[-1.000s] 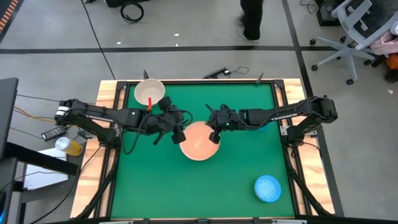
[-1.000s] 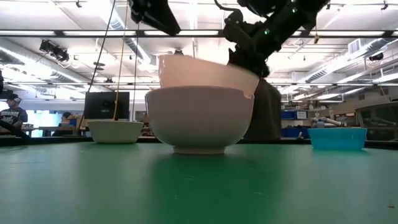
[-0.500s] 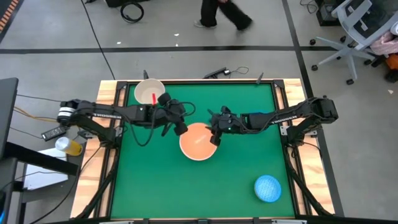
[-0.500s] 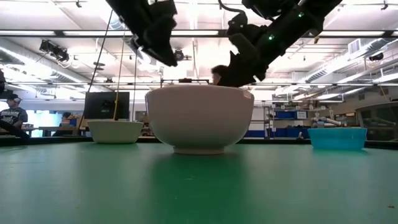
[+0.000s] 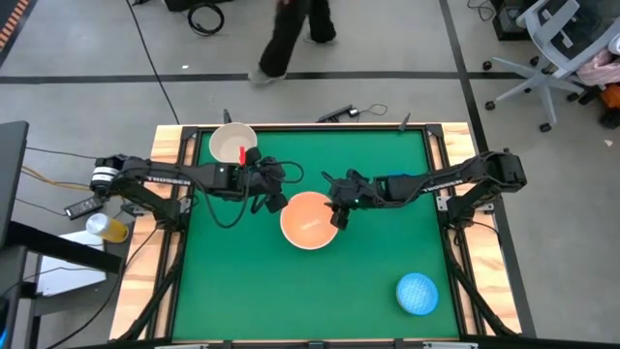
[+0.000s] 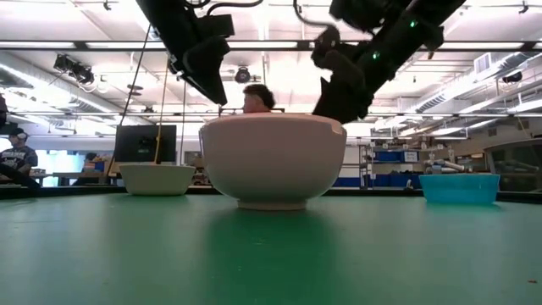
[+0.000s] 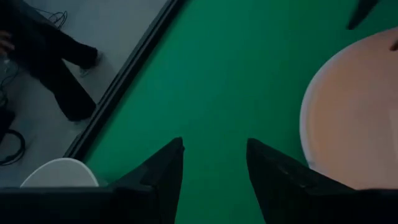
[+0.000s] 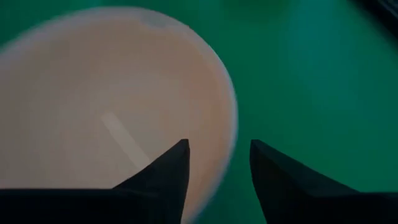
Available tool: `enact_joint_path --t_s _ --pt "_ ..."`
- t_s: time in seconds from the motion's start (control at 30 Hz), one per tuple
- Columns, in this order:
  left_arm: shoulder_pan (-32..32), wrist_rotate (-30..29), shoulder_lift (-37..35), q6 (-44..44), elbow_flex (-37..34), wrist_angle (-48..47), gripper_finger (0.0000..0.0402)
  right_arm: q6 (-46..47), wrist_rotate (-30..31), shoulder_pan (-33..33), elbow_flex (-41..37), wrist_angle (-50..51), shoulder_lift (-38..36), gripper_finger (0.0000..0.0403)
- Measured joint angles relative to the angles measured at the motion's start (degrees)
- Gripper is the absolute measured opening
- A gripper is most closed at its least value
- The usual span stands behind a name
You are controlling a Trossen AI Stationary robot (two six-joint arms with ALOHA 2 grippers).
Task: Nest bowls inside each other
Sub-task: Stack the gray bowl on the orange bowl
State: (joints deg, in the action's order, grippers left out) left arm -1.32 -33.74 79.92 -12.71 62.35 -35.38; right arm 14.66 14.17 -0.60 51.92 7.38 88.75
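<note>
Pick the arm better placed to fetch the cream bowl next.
Left: its open claw hangs close to the cream bowl at its own rear corner; the right claw sits across the orange bowl.

The tan-orange bowl (image 5: 309, 220) sits mid-table between the left gripper (image 5: 276, 201) and right gripper (image 5: 338, 215).

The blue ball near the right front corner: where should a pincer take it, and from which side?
The blue ball sits alone on the table. Come from above and pinch it, one finger on each side. The right pincer, open by the orange bowl, is nearer.
</note>
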Motion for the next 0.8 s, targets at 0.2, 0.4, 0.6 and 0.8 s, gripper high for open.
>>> enact_joint_path --t_s 0.2,0.4,0.6,0.8 --pt "-0.53 -0.02 0.00 0.72 0.00 -1.81 0.0178 -3.09 10.56 -3.03 0.02 -2.53 -3.62 0.0166" --pt "-1.78 0.22 -0.52 3.57 -4.47 -1.80 0.0175 -3.91 15.96 -4.70 0.04 3.22 -10.67 0.0165" --pt "-12.28 0.26 -1.68 3.04 -15.89 -1.03 0.0157 0.63 17.46 -7.35 0.04 13.01 -15.49 0.0164" --pt "-21.72 3.21 -2.37 7.54 -18.20 1.86 0.0143 3.20 17.80 -9.33 0.04 16.42 -15.85 0.0164"
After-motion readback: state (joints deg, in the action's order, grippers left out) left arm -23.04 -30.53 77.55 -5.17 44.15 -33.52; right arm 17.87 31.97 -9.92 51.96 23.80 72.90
